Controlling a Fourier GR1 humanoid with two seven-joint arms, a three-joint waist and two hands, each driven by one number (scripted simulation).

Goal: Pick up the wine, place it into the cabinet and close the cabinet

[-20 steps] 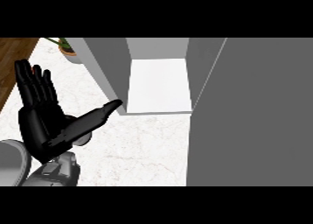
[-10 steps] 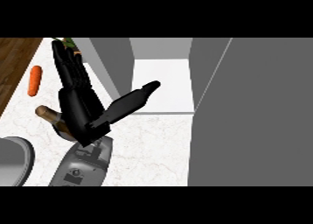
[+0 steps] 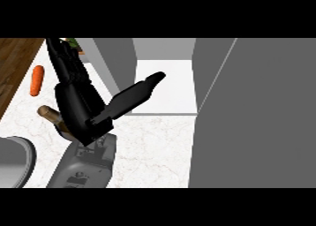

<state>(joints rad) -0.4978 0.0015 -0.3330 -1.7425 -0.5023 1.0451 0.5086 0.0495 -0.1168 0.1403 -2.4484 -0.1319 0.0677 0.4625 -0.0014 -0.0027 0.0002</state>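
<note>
Left hand [image 3: 79,106] is open, with fingers straight and the thumb spread toward the open cabinet [image 3: 164,84]; it holds nothing. Of the wine [image 3: 48,114] only a brown end shows, on the marble surface [image 3: 154,145] just left of the hand, partly hidden behind it; no writing is readable.

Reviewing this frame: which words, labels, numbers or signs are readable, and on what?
None can be read in the head view.
The carrot, the open cabinet, the counter and the left hand bear no lettering.
Dark marks on the grey forearm form no characters that I can make out.
</note>
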